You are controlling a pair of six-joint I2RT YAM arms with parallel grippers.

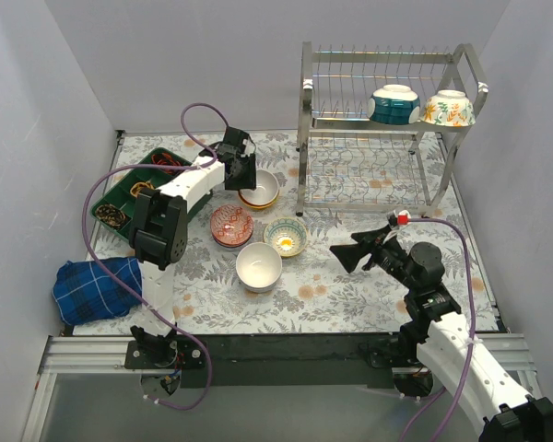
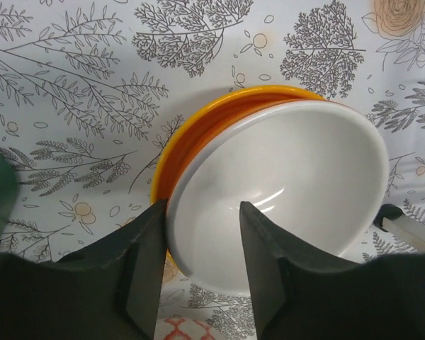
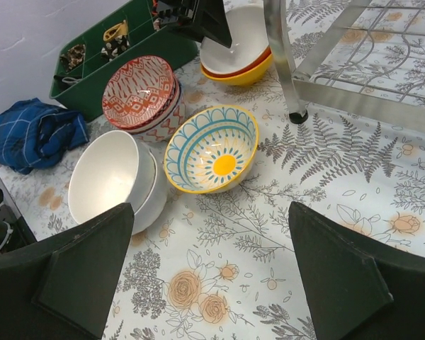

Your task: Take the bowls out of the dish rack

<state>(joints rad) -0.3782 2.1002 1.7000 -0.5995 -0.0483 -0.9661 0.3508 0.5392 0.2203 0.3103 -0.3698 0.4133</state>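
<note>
The chrome dish rack [image 1: 384, 129] stands at the back right. A teal bowl [image 1: 394, 104] and a floral bowl [image 1: 449, 108] sit on its upper tier. On the table are a white bowl nested in an orange bowl [image 1: 259, 190], a red-patterned stack [image 1: 231, 225], a blue-patterned bowl [image 1: 285, 236] and white bowls [image 1: 259, 266]. My left gripper [image 2: 198, 241] is open and straddles the near rim of the white bowl [image 2: 290, 191] inside the orange bowl [image 2: 191, 142]. My right gripper [image 3: 211, 209] is wide open and empty, raised over the table near the blue-patterned bowl [image 3: 211, 149].
A green compartment tray [image 1: 134, 189] with small items lies at the left, and a blue checked cloth [image 1: 97, 288] lies at the front left. The rack's front leg [image 3: 280, 57] stands just right of the orange stack [image 3: 241, 53].
</note>
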